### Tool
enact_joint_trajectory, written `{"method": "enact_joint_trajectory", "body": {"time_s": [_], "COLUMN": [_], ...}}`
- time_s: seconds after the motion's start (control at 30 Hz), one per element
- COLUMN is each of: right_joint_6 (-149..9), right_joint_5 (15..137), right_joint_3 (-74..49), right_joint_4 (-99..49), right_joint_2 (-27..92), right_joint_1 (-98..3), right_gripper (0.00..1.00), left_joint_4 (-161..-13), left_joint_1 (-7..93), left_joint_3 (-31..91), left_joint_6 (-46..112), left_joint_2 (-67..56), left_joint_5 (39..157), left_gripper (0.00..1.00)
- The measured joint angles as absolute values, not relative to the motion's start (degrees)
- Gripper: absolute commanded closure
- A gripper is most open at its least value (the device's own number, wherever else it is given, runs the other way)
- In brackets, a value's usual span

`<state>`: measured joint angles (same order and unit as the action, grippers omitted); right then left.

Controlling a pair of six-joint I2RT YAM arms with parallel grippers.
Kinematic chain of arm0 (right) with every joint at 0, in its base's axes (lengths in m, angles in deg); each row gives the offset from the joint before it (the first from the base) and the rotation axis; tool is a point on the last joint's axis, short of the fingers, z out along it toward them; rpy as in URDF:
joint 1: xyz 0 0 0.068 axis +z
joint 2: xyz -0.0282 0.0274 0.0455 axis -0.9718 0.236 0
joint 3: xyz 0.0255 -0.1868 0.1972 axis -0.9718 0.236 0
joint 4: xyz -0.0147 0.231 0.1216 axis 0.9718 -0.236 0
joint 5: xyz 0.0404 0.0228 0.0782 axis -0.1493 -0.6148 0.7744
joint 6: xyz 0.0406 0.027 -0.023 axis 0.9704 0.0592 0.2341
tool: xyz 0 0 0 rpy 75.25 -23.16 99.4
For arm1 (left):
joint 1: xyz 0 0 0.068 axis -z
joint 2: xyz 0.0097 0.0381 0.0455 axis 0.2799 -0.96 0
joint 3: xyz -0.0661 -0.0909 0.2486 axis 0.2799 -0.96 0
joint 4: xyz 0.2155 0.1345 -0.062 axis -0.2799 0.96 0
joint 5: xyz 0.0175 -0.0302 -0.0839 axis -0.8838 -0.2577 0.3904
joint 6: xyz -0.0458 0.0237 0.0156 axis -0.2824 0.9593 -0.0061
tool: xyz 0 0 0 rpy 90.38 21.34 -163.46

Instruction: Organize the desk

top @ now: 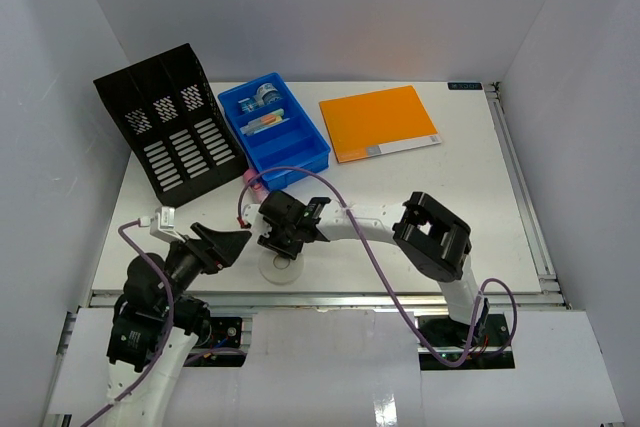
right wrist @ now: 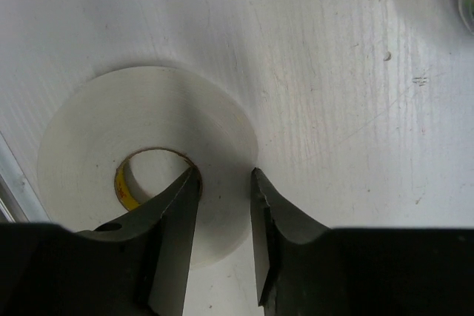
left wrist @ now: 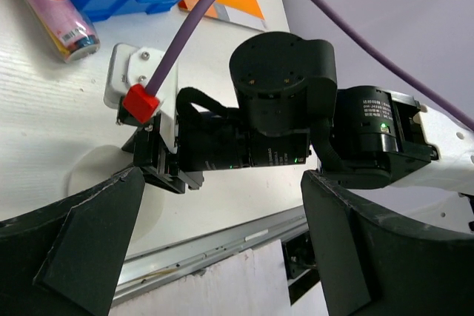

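A white tape roll [right wrist: 111,131] lies flat on the white desk [top: 450,187] near its front edge, left of centre [top: 282,269]. My right gripper [right wrist: 224,173] reaches down over it, one finger inside the cardboard core and the other against the outer face, so the jaws pinch the roll's wall. From above, the right gripper [top: 285,247] hides only the roll's back edge. My left gripper [top: 235,245] hovers at the front left with its jaws wide apart and nothing between them. In the left wrist view the left gripper [left wrist: 222,183] faces the right arm's wrist.
A black slotted file rack [top: 170,122] stands at the back left. Beside it a blue compartment tray [top: 300,162] holds small items. An orange folder [top: 378,122] lies at the back centre. A pink tube of pens [left wrist: 59,12] lies near the tray. A metal rail [top: 350,297] runs along the front edge.
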<state>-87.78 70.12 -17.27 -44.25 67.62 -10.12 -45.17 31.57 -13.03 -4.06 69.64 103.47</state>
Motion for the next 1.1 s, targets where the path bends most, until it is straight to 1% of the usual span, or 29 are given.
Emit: {"method": "enact_joint_trajectory", "body": {"time_s": [0.07, 0.2, 0.3, 0.47, 0.57, 0.73, 0.93, 1.1], "right_joint_6": [-87.9, -88.6, -89.2, -89.8, -90.2, -90.4, -90.4, -90.4], "right_joint_5": [70.9, 72.4, 73.3, 74.1, 74.5, 74.7, 74.3, 74.3], "right_joint_3": [-16.6, -14.4, -12.0, -6.9, -5.6, -4.3, -4.3, -4.3], "right_joint_4": [-44.1, -45.1, -45.4, -46.5, -46.1, -45.5, -45.1, -45.1], "right_joint_2": [67.1, 65.1, 62.9, 55.1, 50.8, 45.7, 43.7, 43.6], "right_joint_1": [-10.7, -12.4, -14.2, -16.9, -18.5, -21.5, -22.8, -22.8], "right_gripper": [0.76, 0.78, 0.78, 0.78, 0.78, 0.78, 0.78, 0.78], "left_joint_4": [-45.5, -46.5, -47.6, -51.6, -53.9, -62.1, -73.3, -80.4], "left_joint_1": [31.6, 31.6, 31.6, 31.6, 31.6, 31.6, 31.6, 31.7], "left_joint_3": [-13.7, -15.1, -16.2, -19.9, -21.5, -24.6, -26.1, -26.1], "left_joint_6": [-4.9, -6.3, -7.3, -8.8, -9.7, -11.5, -13.7, -14.5], "left_joint_2": [69.5, 67.9, 65.4, 58.0, 55.8, 49.1, 37.9, 30.5], "left_joint_5": [104.4, 105.8, 107.2, 110.1, 111.5, 114.6, 118.6, 120.6], "left_gripper": [0.02, 0.02, 0.02, 0.02, 0.02, 0.02, 0.03, 0.1]}}
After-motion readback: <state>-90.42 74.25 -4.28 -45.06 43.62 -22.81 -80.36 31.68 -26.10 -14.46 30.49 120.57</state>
